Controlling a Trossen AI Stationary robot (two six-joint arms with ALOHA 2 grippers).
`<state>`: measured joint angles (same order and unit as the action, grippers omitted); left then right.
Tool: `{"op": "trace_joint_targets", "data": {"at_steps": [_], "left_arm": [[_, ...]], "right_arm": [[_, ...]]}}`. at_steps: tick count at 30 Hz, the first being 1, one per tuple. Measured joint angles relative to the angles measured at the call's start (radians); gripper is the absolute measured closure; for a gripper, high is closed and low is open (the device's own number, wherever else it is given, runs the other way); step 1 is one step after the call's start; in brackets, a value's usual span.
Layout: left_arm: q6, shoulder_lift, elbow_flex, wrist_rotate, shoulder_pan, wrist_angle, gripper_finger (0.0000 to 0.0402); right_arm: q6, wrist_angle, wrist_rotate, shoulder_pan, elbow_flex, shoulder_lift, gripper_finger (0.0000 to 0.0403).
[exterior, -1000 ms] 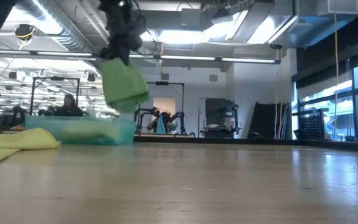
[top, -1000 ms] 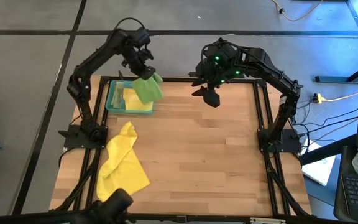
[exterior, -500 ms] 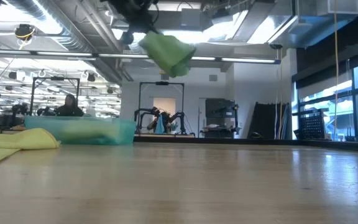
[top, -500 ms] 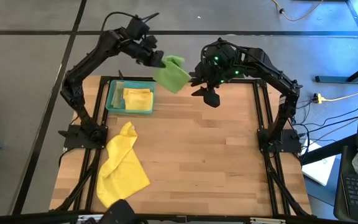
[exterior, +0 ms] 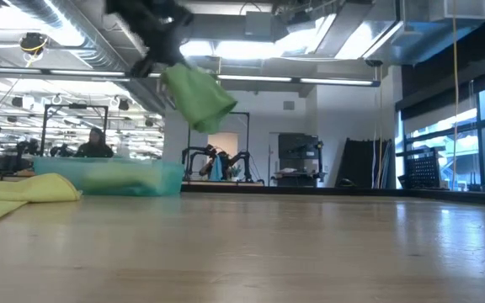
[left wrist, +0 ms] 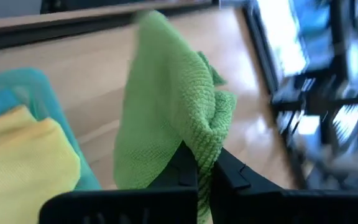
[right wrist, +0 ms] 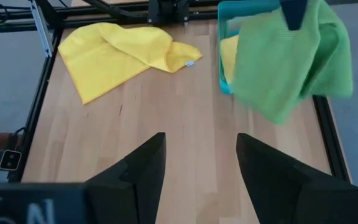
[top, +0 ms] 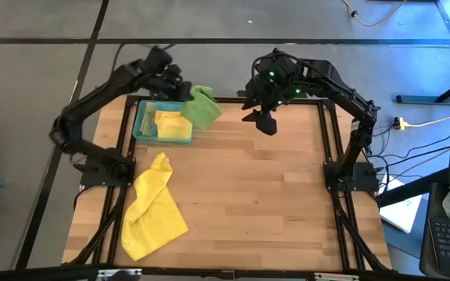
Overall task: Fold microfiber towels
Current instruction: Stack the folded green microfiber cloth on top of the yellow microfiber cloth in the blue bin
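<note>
A bright green towel (top: 201, 108) hangs in the air by the right end of the teal tray (top: 141, 125), with my left gripper (top: 183, 91) shut on it; the low view shows the green towel (exterior: 196, 97) well above the table. A folded yellow towel (top: 170, 123) lies in the tray. Another yellow towel (top: 153, 207) lies crumpled flat on the table near the left edge. My right gripper (top: 266, 121) hovers open over the table's far middle, holding nothing. My left gripper pinches a bunched fold (left wrist: 201, 144) of the green towel between its two shut fingers (left wrist: 188, 174), several layers together. The fingers slant down from the table's left side. The towel is lifted clear of table and tray and billows out loosely beyond the fingers.
The tray (right wrist: 223, 43) stands at the table's far left by the black frame rail. The wooden tabletop (top: 264, 195) lies bare from the middle to the right edge. My right gripper's fingers (right wrist: 143, 167) hang above it.
My left gripper has swung the green towel up and toward the table's right from above the tray, then come part of the way back toward the left, tipping and rolling its wrist. The towel has flown out sideways and now hangs lower, still clear of the table.
</note>
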<state>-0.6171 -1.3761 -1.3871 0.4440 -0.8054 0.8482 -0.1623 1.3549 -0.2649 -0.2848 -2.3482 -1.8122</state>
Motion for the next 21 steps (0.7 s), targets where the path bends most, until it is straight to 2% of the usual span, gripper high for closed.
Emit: {"op": "trace_joint_targets", "data": {"at_steps": [5,8,11,16,21], "left_arm": [[-0.224,0.193,0.314,-0.004,-0.035,-0.316,0.0401],[-0.320,0.244,0.470,-0.027,-0.056,-0.426,0.0401],[-0.374,0.279,0.594,-0.008,-0.072,-0.490,0.0401],[-0.367,0.300,0.715,-0.035,-0.126,-0.500,0.0401],[-0.282,0.299,0.738,-0.035,-0.210,-0.444,0.0396]], "right_arm": [[-0.004,-0.050,0.000,0.000,0.000,0.000,0.0205],[0.000,-0.079,0.000,0.000,0.000,0.000,0.0205],[0.000,-0.083,0.000,0.000,0.000,0.000,0.0205],[0.002,-0.085,0.001,0.000,0.000,0.000,0.0205],[0.014,-0.106,0.001,0.000,0.000,-0.009,0.0205]]}}
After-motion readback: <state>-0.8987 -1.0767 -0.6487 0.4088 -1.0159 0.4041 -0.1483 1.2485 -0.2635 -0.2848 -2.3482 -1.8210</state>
